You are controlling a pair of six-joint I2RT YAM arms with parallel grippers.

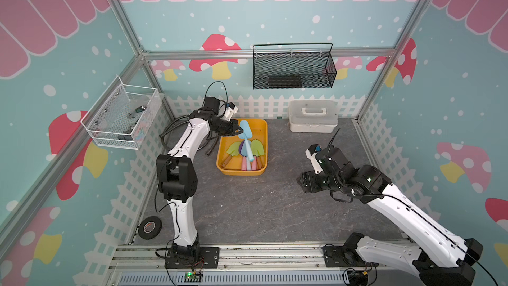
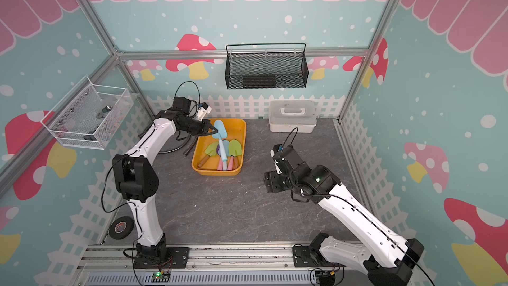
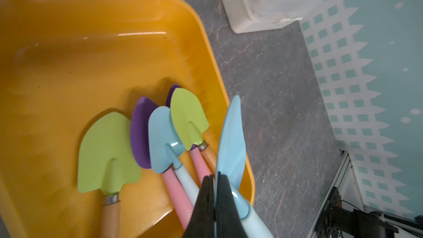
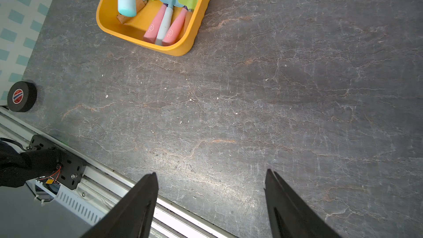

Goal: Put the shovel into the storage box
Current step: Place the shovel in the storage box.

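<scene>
My left arm rises from its base at the near edge, elbow high, forearm running toward the back wall and wrist turned to the right, so that my left gripper (image 1: pixel 238 131) sits over the far left corner of the shallow yellow-orange plastic storage box (image 1: pixel 260 129). Its jaws are pinched tight on the blade of the light-blue shovel (image 1: pixel 245 129), seen edge-on from the left wrist (image 3: pixel 231 143). The shovel hangs over the box, blade toward the far end, its pale handle reaching toward the near end above the shovels already lying inside: green, purple and blue blades on pink, white and wooden handles (image 1: pixel 233 148). I cannot tell whether the handle touches them. My right arm stretches in from the near right corner, and my right gripper (image 4: pixel 211 172) is high over the bare grey stone-patterned tabletop (image 4: pixel 251 88), jaws spread wide with nothing between them, well apart from the box. A white lidded plastic case with a handle (image 1: pixel 312 116) stands at the back, to the right of the box; a black wire-mesh basket (image 1: pixel 294 70) hangs on the back wall, a white wire basket (image 1: pixel 121 116) on the left wall (its contents too small to name), and a black tape roll (image 1: pixel 149 226) lies near my left base. My fingers hide where blade meets handle.
</scene>
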